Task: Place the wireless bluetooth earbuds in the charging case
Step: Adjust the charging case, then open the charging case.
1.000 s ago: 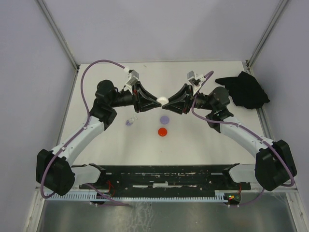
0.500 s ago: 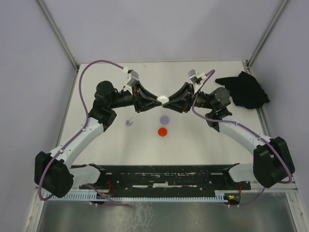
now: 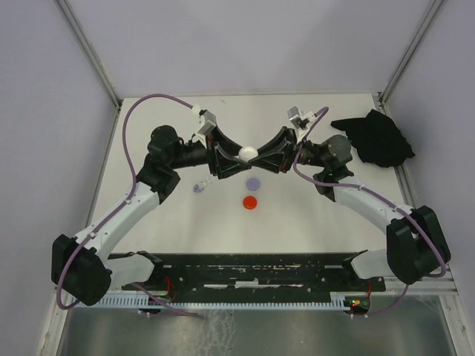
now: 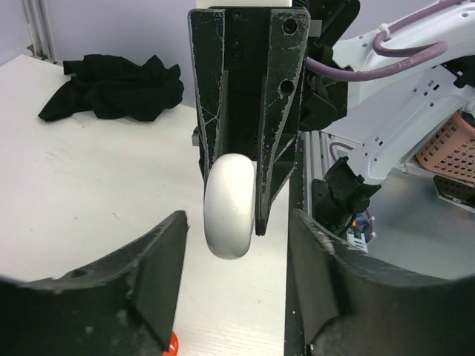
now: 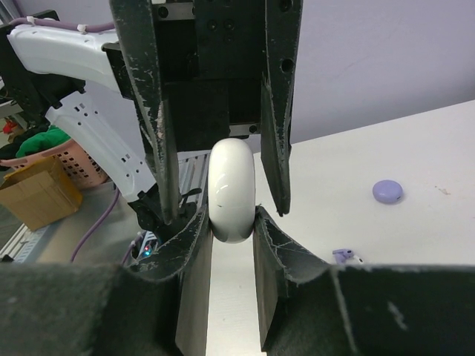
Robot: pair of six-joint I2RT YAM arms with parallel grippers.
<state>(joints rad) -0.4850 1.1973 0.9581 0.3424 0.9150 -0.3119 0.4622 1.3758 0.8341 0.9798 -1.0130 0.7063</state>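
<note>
Two hands at one white case (image 5: 231, 189): right hand (image 5: 232, 231) tight on it, left hand (image 4: 236, 256) wide; lilac earbud (image 5: 344, 256) outside left-wrist view.

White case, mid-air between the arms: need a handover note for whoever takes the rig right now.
Left end effector: open, fingers either side of the white case, not gripping it.
Right end effector: shut on the white case, holding it above the table.
Earbuds: small lilac and clear pieces lying on the table, left of the lilac disc and red disc.
Done: case is off the table; it looks closed.
Left: nothing inserted yet. Open the case, pick up the earbuds, seat them.
</note>
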